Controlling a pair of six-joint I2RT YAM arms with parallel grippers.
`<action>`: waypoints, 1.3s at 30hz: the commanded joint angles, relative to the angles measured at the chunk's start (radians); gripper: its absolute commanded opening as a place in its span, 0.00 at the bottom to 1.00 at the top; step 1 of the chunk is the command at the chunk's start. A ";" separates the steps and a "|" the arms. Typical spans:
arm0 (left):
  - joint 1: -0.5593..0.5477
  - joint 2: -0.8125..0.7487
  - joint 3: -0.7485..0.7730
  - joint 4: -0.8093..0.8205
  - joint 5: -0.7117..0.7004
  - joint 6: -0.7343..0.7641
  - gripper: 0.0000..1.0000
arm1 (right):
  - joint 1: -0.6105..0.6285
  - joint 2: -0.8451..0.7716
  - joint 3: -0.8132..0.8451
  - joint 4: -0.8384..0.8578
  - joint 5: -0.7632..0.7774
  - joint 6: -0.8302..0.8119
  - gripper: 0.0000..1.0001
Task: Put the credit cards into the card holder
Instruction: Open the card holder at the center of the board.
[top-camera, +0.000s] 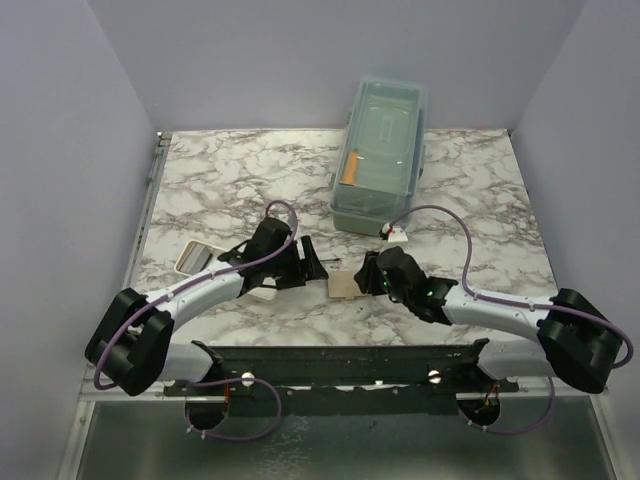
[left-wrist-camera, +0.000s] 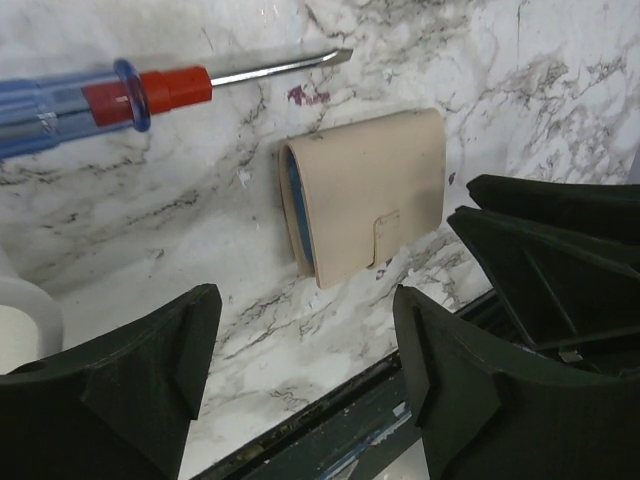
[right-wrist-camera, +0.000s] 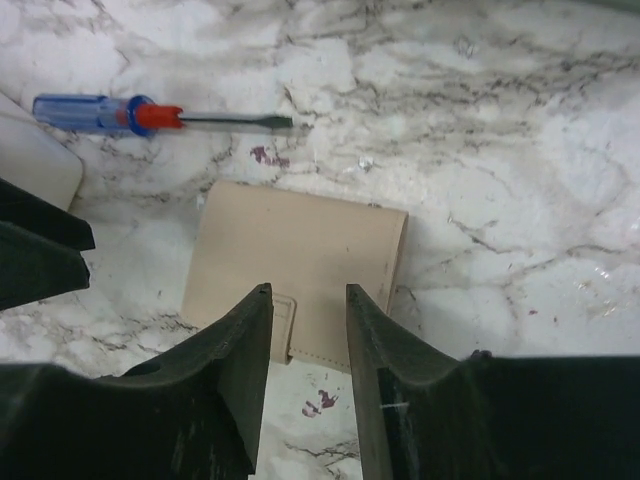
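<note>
**Two grippers low at the closed card holder**

Right gripper (right-wrist-camera: 308, 295): jaws stood a narrow gap apart, not clamped on anything I could see. Its fingers (right-wrist-camera: 245, 370) hung over the near edge of the card holder (right-wrist-camera: 300, 250), and the strap tab showed in the gap by one finger. Whether the fingers touched the leather, I couldn't tell.

Left gripper (left-wrist-camera: 305, 300): jaws spread wide, with only bare marble between them. The card holder lay just ahead of its fingertips, apart from both.

Card holder: flat on the marble table (top-camera: 230, 180), folded shut, tan outside. A strip of blue lining (left-wrist-camera: 295, 210) showed along one open edge. From above it sat between the two grippers, near the front edge at about mid-table.

Screwdriver (left-wrist-camera: 150, 95): blue handle, red collar, flat on the marble just beyond the card holder. It lay close to the card holder but wasn't touching it.

White tray (top-camera: 197, 258): on the left side, beside the left arm.

Clear box (top-camera: 380, 150): lidded, at the far side of the table, well apart from the card holder. An orange stick (top-camera: 349, 168) showed inside near its left wall.
</note>
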 joint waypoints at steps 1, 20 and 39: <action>-0.026 0.012 -0.048 0.094 0.058 -0.087 0.74 | -0.004 0.049 -0.018 0.045 -0.057 0.112 0.39; -0.042 0.250 -0.033 0.357 0.225 -0.201 0.53 | -0.007 0.137 -0.077 -0.004 -0.085 0.383 0.29; 0.020 0.239 0.122 0.144 0.254 -0.158 0.00 | 0.100 -0.011 0.080 -0.078 -0.046 -0.253 0.73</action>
